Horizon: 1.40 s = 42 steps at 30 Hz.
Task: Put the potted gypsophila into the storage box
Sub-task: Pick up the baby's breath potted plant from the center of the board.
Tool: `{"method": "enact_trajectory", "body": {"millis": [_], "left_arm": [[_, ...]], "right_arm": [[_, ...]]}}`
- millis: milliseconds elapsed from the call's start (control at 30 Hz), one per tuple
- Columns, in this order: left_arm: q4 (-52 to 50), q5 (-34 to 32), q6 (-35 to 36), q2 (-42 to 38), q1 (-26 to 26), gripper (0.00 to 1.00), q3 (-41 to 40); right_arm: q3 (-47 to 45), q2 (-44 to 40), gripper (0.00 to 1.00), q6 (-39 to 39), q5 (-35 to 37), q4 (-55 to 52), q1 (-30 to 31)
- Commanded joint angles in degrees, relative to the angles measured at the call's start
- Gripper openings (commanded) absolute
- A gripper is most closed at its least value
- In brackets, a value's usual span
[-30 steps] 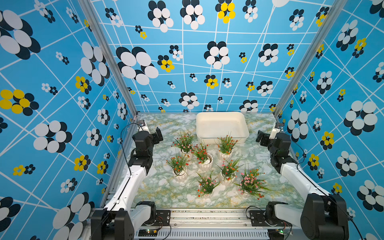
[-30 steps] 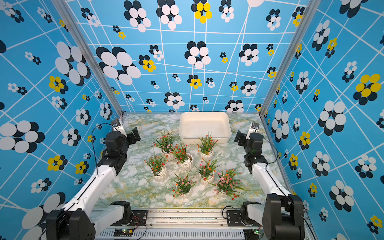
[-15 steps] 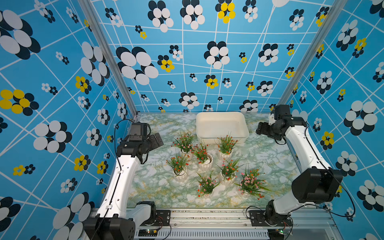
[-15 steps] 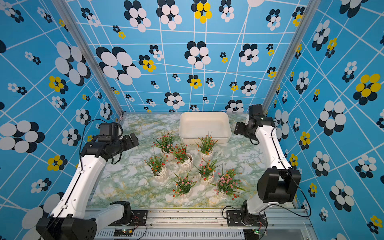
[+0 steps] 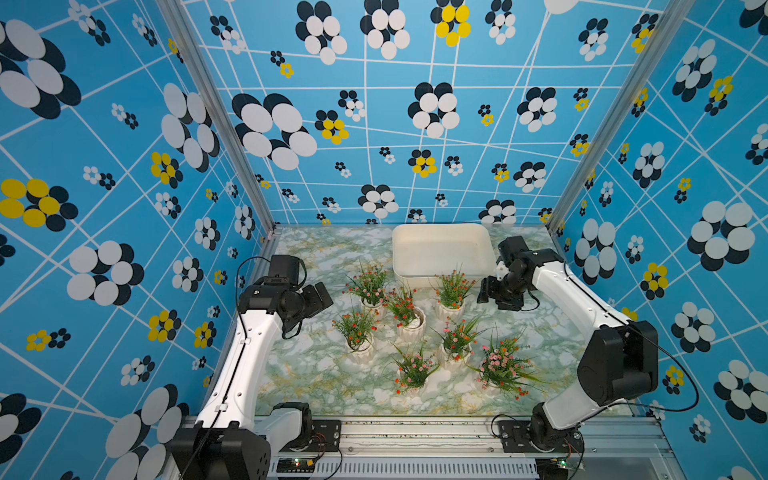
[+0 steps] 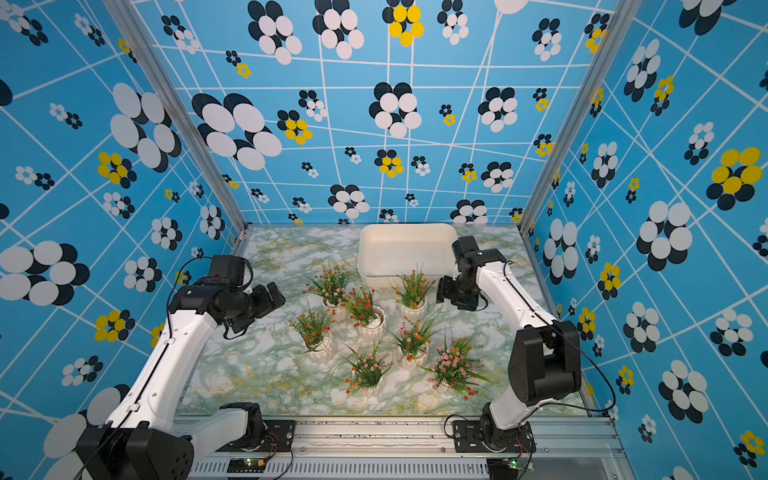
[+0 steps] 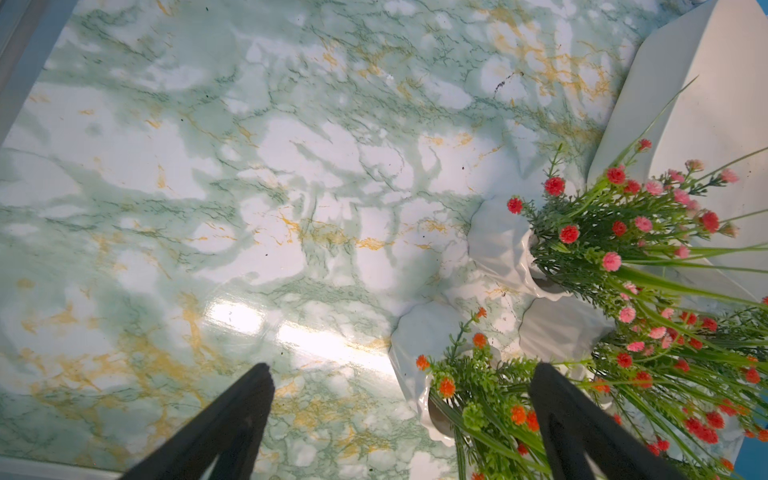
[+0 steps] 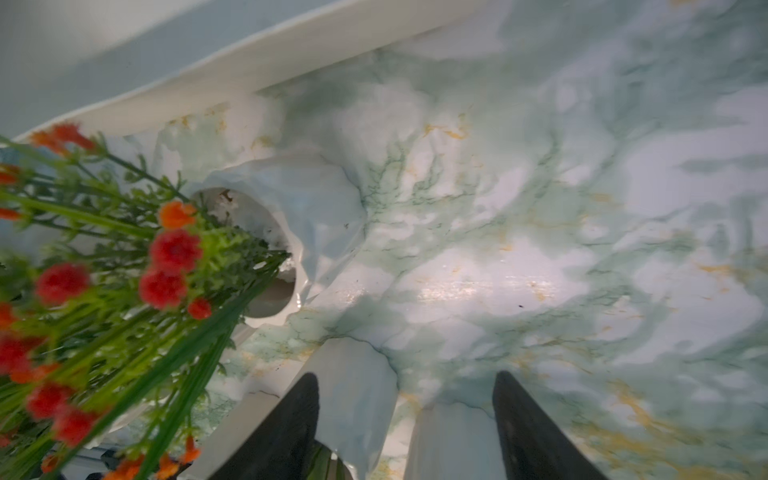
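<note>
Seven potted gypsophila crowd the middle of the marble tabletop, with the storage box empty at its far edge. Left gripper and right gripper hang jaws apart, holding nothing. With pots this close, a finger could topple a neighbour.

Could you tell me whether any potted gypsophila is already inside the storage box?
No, the storage box holds nothing; all seven pots stand on the table.

A bench of glossy green-and-white marble with yellow veins spreads under the left end effector and the right end effector. Blue walls printed with black, white and yellow flowers rise behind and beside them, joined by aluminium posts.
</note>
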Motion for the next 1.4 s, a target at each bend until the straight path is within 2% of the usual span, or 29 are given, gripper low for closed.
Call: {"method": "enact_trajectory", "body": {"millis": [0,333,767,1033,1100,1233,1367], "left_arm": [[0.69,1.55,-1.75,-0.04,-0.61,0.99,-1.43],[2.05,1.78,-1.91,0.84,-1.49,1.0,-2.31],[3.45,2.25,-2.16,1.01,-1.53,1.0,-3.42],[4.31,2.51,-2.12,1.84,-1.55,1.0,-3.92],[4.42,2.68,-2.21,2.0,-1.57,1.0,-3.94],[4.88,2.69,-2.1,2.0,-1.6,1.0,-4.26],[5.27,2.73,-1.77,2.58,-1.59,1.0,-4.34]], "right_arm": [[-1.05,0.01,0.67,5.23,-1.71,6.28,2.22],[0.0,5.33,0.57,7.61,0.93,9.62,5.8],[0.4,9.2,0.3,7.53,5.06,10.62,7.08],[0.82,10.37,0.21,7.26,6.89,10.75,7.54],[1.36,10.71,0.14,7.02,7.59,10.4,7.83],[2.57,11.09,0.1,6.52,8.66,9.1,8.26],[4.06,10.62,0.01,6.06,9.18,7.71,8.7]]}}
